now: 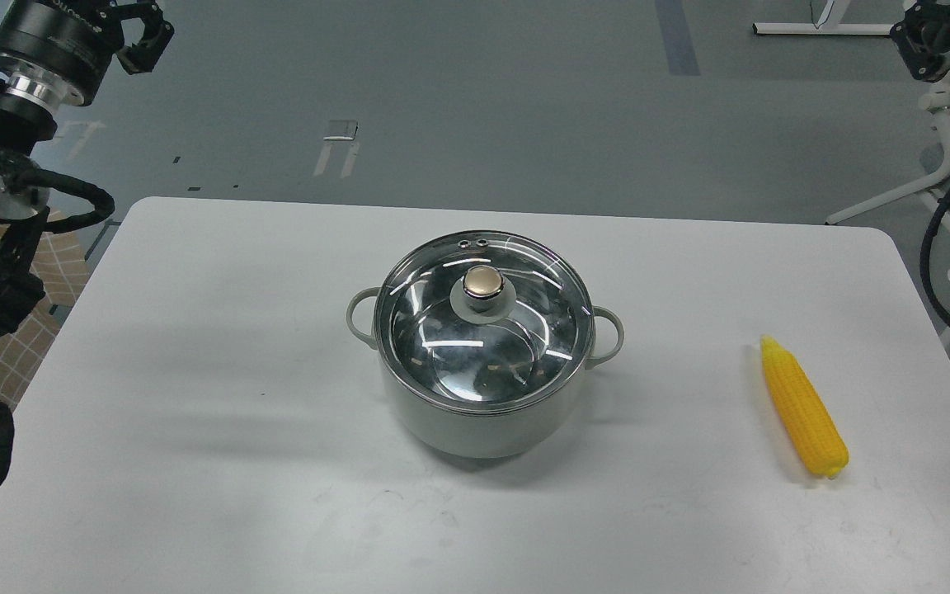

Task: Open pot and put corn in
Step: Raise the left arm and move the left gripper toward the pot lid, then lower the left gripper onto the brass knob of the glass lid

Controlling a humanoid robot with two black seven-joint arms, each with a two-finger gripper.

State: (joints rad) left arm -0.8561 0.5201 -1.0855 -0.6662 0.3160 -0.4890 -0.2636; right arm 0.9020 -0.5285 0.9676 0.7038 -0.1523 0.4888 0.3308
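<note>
The pale grey-green pot (483,412) stands in the middle of the white table, its glass lid (442,330) with a brass-coloured knob (483,283) resting on it. The yellow corn (803,408) lies on the table to the right of the pot, pointed end facing away from me. My left gripper (143,40) hangs high at the far left, above the floor beyond the table, open and empty. My right gripper (924,45) is at the top right corner, far from the corn, dark and partly cut off by the frame edge.
The table (195,371) has rounded corners, and grey floor lies beyond its far edge. A white stand frame (928,177) rises off the far right corner. Black cables hang along both sides of the view.
</note>
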